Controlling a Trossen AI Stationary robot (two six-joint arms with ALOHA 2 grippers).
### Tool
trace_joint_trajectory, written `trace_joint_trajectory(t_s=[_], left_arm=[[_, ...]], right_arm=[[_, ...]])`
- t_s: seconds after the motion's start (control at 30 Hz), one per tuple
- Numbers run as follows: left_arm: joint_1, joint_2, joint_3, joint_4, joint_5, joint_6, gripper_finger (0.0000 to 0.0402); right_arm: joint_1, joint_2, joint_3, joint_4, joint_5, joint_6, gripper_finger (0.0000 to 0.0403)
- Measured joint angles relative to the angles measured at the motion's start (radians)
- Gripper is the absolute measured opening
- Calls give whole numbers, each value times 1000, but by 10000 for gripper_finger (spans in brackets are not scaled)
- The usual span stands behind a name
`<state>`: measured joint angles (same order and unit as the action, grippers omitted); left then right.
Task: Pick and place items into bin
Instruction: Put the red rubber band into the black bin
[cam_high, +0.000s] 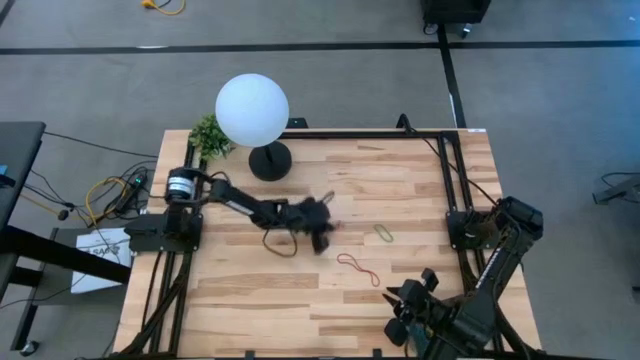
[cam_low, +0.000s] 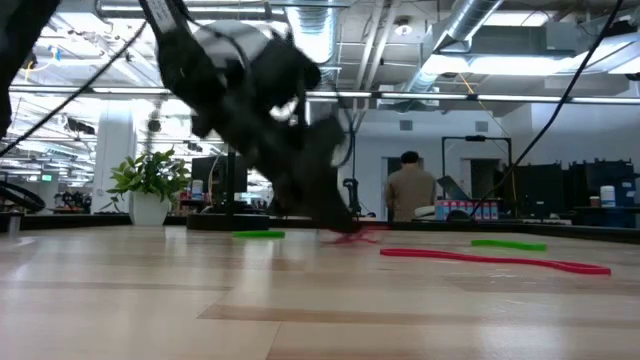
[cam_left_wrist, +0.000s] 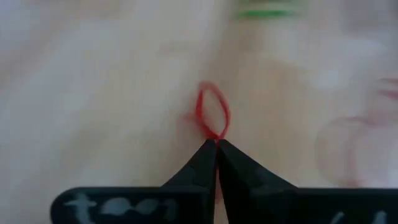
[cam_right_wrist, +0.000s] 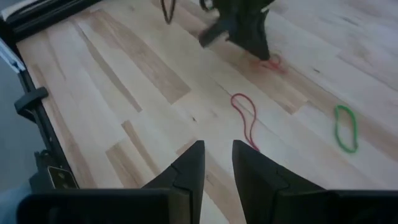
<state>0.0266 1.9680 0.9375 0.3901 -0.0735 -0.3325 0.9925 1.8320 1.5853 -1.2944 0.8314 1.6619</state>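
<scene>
Left wrist view is showing the left gripper (cam_left_wrist: 217, 144) with its fingers pinched fully together on a small red band (cam_left_wrist: 213, 113), right at the loop's near end. The band is held just above the wooden surface (cam_high: 400, 190) near the middle. To do this step well, I think the arm should be lifting slowly and straight up, so the thin loop is not slipping out of the tips. No bin is showing in any view, so I cannot tell where the band should be going.

Another long red band (cam_high: 358, 267) is lying just beside the gripper, and a green band (cam_high: 384, 234) is sitting a bit farther toward the right side. A white globe lamp (cam_high: 252, 110) is standing near the far edge, so the arm should be keeping clear of it. The right gripper (cam_right_wrist: 217, 157) is waiting near the front right corner with its fingers partly open, holding nothing.
</scene>
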Motion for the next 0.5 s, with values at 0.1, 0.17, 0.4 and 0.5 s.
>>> trace_joint_trajectory(t_s=[0.1,0.17,0.4,0.5], left_arm=[[-40,-107,5,10,28,24,0],[-72,-170,7,-17,17,35,0],[-232,-325,8,-215,-18,58,0],[-307,-353,6,-317,-32,43,0]], right_arm=[[-15,0,0,37,0,-70,76],[-26,4,0,66,1,-103,76],[-67,4,0,157,2,-195,76],[-90,4,0,211,2,-204,76]])
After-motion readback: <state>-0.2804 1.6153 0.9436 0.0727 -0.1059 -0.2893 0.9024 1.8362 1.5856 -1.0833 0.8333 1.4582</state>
